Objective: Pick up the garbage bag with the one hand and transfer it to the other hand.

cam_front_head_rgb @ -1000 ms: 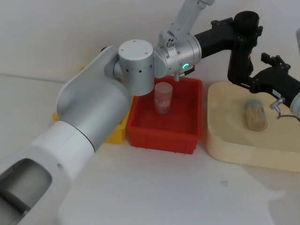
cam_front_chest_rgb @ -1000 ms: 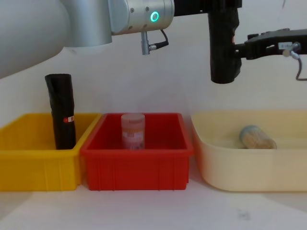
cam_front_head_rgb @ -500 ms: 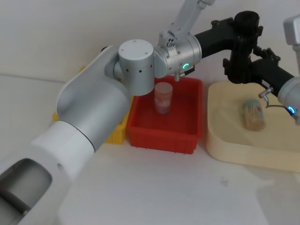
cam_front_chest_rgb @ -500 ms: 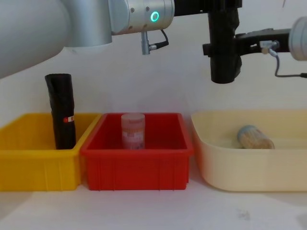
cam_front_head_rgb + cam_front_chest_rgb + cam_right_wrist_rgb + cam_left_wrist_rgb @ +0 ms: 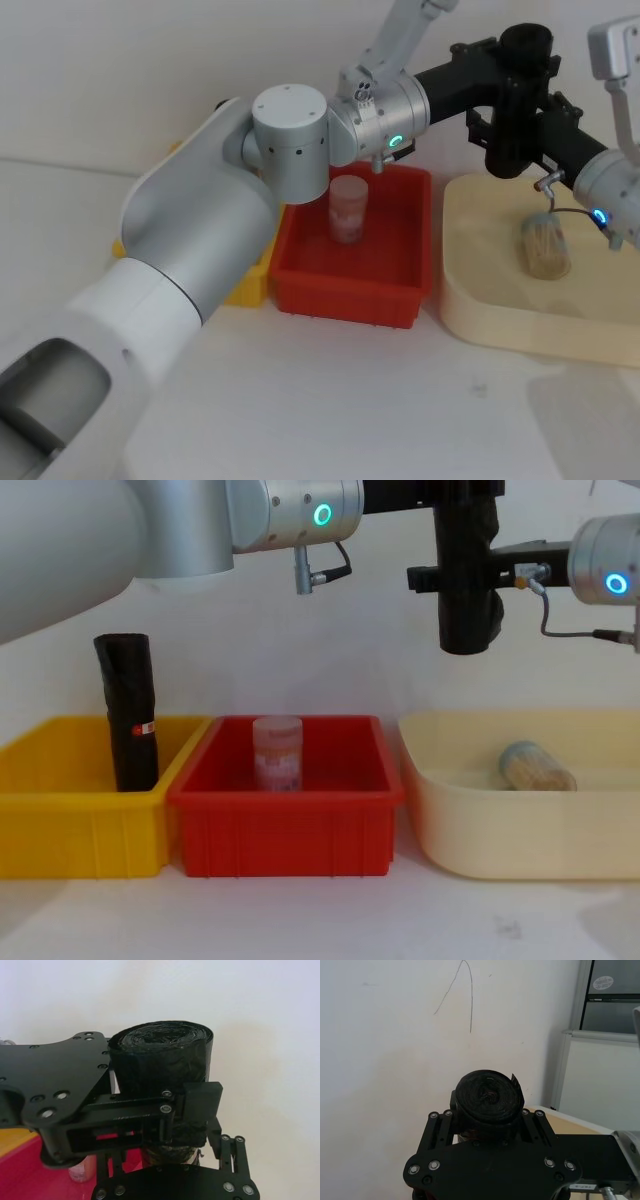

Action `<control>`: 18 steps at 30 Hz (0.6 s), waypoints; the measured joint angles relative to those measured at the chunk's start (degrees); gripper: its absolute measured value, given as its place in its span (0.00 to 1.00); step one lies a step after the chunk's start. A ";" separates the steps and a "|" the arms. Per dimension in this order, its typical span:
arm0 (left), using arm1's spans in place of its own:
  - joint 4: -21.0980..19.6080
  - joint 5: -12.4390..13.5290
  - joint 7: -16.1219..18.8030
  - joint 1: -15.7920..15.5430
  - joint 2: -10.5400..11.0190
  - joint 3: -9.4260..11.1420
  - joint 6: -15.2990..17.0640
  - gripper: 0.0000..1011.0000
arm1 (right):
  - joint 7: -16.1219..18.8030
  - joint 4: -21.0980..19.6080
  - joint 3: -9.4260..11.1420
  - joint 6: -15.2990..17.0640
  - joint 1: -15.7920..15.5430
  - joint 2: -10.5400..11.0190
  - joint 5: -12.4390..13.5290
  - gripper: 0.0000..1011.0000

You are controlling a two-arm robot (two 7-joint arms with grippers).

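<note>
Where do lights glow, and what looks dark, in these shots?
Head view: green ring light glows on the left arm, blue ring light on the right. Chest view: the garbage bag in the left gripper shows dark against the bright wall.

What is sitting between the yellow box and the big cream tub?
In the chest view, the red box sits between the yellow box and the cream tub, with a jar inside.

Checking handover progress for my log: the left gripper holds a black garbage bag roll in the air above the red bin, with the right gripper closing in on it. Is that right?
Not quite: in the chest view the garbage bag roll held by the left gripper hangs above the cream tray, not the red bin. The right gripper does reach around the roll from the right.
</note>
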 joint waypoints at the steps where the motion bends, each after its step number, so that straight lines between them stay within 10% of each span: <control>1: 0.00 0.00 0.00 0.00 0.00 0.00 0.00 0.52 | -0.03 0.21 0.01 -0.04 0.12 -0.11 -0.02 0.92; 18: 0.00 0.01 0.05 0.00 0.00 0.00 0.00 0.52 | -0.33 2.45 0.05 -0.68 1.27 -1.45 -0.29 0.49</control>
